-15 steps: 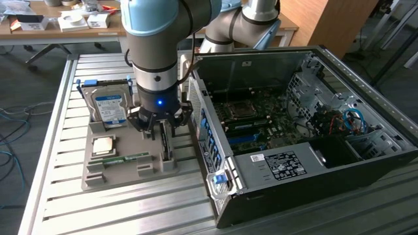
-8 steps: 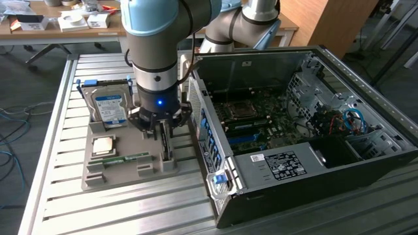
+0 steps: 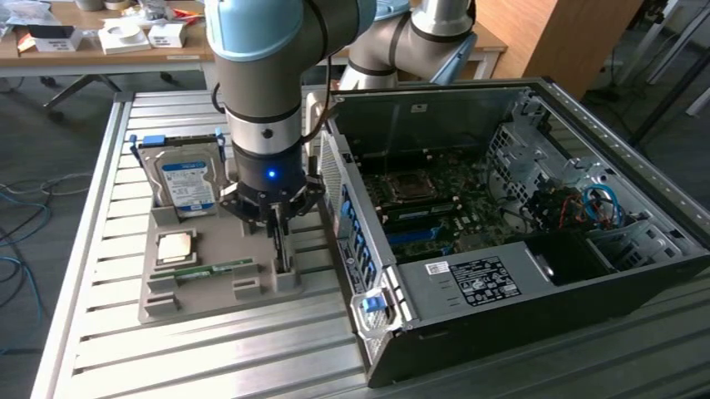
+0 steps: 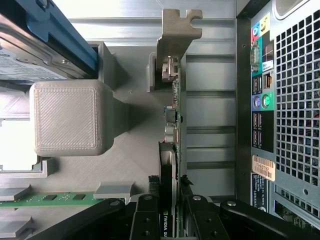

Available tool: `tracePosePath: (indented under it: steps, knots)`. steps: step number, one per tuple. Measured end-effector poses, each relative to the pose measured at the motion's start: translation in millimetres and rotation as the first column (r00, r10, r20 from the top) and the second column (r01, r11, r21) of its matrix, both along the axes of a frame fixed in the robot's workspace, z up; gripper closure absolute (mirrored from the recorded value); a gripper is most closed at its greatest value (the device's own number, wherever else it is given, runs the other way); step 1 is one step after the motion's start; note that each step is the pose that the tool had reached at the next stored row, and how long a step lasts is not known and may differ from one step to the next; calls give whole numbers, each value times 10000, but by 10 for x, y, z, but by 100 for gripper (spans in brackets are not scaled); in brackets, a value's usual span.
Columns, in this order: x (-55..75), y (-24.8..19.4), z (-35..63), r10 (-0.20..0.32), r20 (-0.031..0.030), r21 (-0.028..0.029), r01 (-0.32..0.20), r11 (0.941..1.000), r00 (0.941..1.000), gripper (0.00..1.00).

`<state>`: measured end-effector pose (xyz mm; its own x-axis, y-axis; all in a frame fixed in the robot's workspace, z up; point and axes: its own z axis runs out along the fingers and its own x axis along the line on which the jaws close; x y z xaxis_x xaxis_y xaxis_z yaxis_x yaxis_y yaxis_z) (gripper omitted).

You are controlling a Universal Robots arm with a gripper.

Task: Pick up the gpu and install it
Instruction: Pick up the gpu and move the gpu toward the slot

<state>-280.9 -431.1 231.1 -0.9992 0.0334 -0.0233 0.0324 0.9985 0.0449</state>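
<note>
PICK IN PROGRESS: The arm's gripper hangs straight down over the grey parts holder on the slatted metal table. It sits astride the gpu. We see the dark card standing on edge in its slot along the holder's side toward the exterior view's right, just beside the rear panel of the open PC case.

In the wrist view the gripper is drawn in narrow, with black fingers on each side of the gpu near the end away from its silver bracket. The pads appear to touch both faces, tho the angle leaves us short of certain.

The card is not lifted and rests in the holder. To the exterior view's left lie the hard drive, a square chip and the green memory stick, all untouched.

We judge the step in hand to be the grasp, w/ the install not begun. The motherboard lies exposed inside the case. In our view any lift calls for a firm, square hold on the thin card and a straight pull out of the slot. It must also keep clear of the case wall close by.
</note>
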Motion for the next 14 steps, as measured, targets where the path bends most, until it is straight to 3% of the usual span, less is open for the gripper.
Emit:
tracePosePath:
  steps: [14]
  knots:
    - [0, 0, 30, 0, 0, 0, 0, 10000, 10000, 74]
